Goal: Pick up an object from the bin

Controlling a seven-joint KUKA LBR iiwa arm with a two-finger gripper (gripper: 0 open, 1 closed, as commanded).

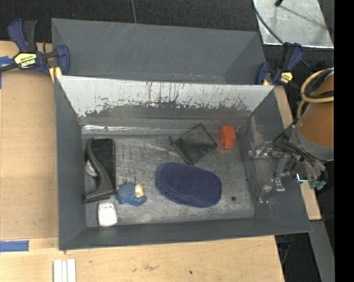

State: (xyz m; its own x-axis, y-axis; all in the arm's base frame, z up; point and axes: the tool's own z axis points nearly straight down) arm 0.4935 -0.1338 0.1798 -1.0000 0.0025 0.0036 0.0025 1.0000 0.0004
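My gripper hangs over the bin's right sloping wall, its two thin metal fingers apart and nothing between them. Nearest to it on the bin floor is a small orange cylinder, up and to its left near the back wall. Beside the cylinder lies a dark grey flat square piece, tilted like a diamond. A large dark blue oval pad lies in the middle of the floor, left of the gripper and apart from it.
Along the left wall lies a black angular tool. A small blue lump with a tan bit and a white block sit in the front left corner. The arm reaches in from the right.
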